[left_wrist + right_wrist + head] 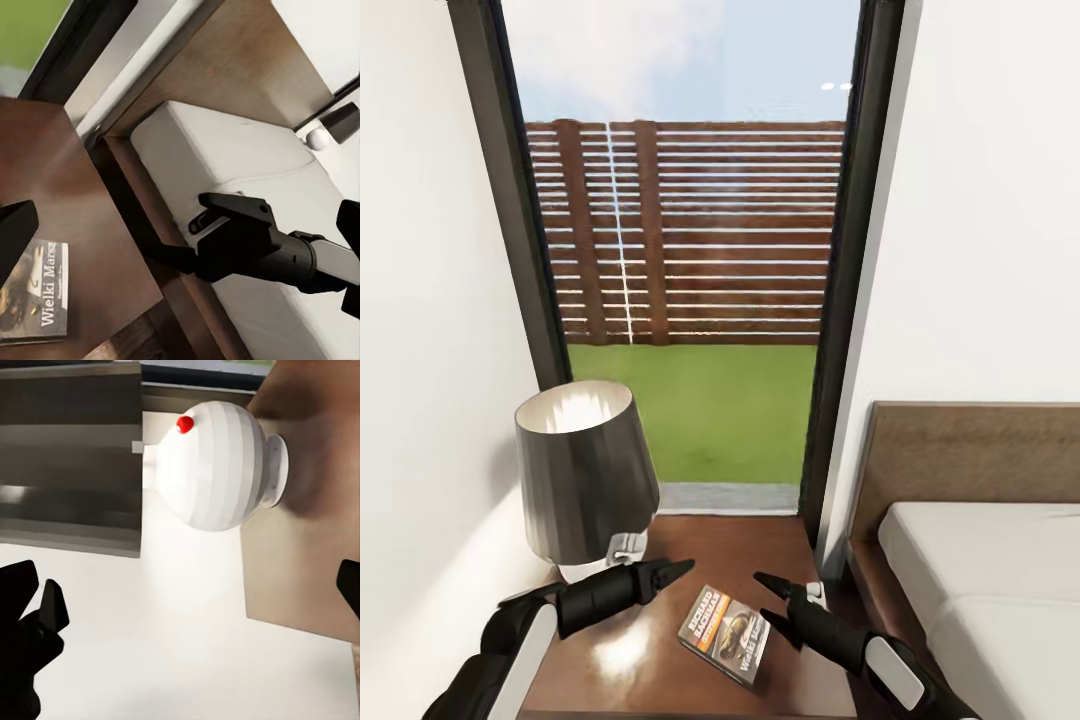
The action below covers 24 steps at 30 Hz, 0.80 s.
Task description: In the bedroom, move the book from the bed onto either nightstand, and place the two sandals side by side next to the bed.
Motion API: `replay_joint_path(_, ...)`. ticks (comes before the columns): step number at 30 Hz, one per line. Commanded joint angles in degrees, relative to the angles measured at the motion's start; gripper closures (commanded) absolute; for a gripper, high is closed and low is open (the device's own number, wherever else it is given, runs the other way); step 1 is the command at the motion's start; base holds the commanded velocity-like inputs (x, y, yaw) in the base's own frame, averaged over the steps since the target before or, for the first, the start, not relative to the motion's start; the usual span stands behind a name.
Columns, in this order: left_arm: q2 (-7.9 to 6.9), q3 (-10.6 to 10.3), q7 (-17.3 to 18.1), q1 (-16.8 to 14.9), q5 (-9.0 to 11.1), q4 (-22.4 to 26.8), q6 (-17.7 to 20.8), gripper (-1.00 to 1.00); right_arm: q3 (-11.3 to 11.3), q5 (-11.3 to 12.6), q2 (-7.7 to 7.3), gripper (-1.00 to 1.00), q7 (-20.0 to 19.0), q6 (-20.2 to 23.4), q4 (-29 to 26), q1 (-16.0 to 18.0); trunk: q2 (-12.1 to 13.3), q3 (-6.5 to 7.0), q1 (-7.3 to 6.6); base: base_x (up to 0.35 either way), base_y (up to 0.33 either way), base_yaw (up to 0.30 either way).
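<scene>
- The book [726, 635] lies flat on the nightstand [690, 550], near its front edge, cover up.
- Neither gripper touches the book; it lies between them.
- The left gripper [672, 572] hovers over the nightstand just left of the book, next to the lamp [585, 480]. I cannot tell if its fingers are open or closed.
- The right gripper [772, 600] hovers just right of the book, with its fingers spread apart and nothing between them.
- The lamp has a dark shade and a white round base [217, 465] with a red button.
- The bed [980, 560] stands to the right of the nightstand, with its headboard against the wall.
- Behind the nightstand, a window [690, 250] shows grass and a slatted fence.
</scene>
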<state>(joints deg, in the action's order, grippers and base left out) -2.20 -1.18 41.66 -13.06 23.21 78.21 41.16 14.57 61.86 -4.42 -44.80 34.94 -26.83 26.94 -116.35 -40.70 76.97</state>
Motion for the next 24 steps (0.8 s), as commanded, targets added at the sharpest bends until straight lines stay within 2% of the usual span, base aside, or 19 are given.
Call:
replay_joint_path(1, 0.04, 0.0, -0.4, 0.0, 0.3, 0.0, 0.3, -1.0, 0.3, 0.5, -0.06, -1.0, 0.0, 0.2, 0.0, 0.0, 0.4, 0.13, -0.23, 0.0, 0.0, 0.0)
replay_joint_path(24, 0.18, 0.0, -0.9, 0.0, 0.3, -0.2, 0.2, -1.0, 0.3, 0.4, -0.06, -1.0, 0.1, 0.1, 0.0, 0.0, 9.6, 4.25, -5.29, 0.0, 0.0, 0.0)
